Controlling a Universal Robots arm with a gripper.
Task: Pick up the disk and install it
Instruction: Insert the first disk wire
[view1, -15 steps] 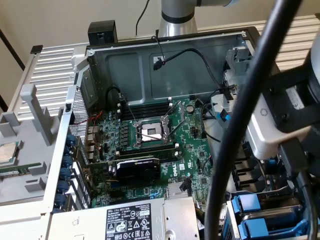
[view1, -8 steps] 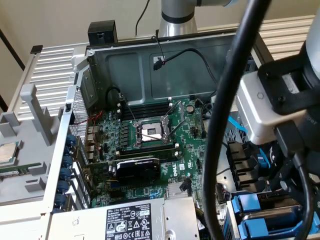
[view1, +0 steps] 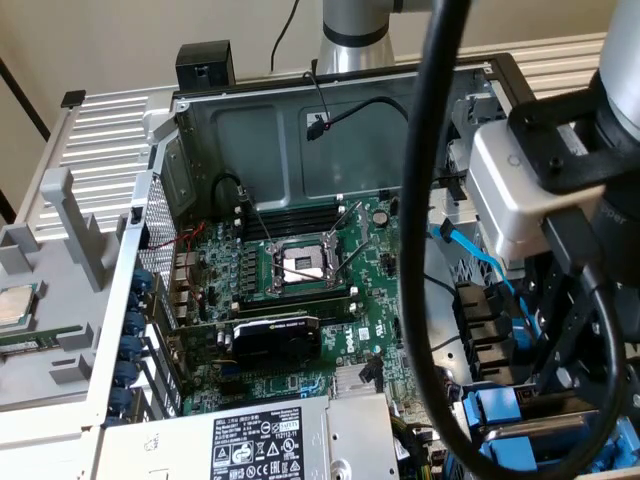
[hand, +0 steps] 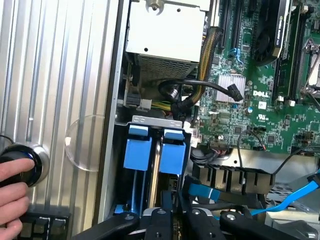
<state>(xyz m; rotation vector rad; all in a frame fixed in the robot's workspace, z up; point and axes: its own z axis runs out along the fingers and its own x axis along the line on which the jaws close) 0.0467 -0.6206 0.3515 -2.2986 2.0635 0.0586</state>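
As the arm (view1: 622, 85) reaches down, disk (hand: 172, 154) just beneath it

Gripper (hand: 170, 216) over tight drive bay (hand: 150, 119): blue carriers (hand: 137, 152) fill it, black cables (hand: 180, 92) just beside, case wall (hand: 114, 100) opp. side.

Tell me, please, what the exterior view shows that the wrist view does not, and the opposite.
Exterior view adds: the arm's base column, the power supply's printed label and a loose processor chip outside the case. Wrist view adds: a person's hand on a round button, beside a keyboard. Shared: the green motherboard, the graphics card and the blue drive carriers.
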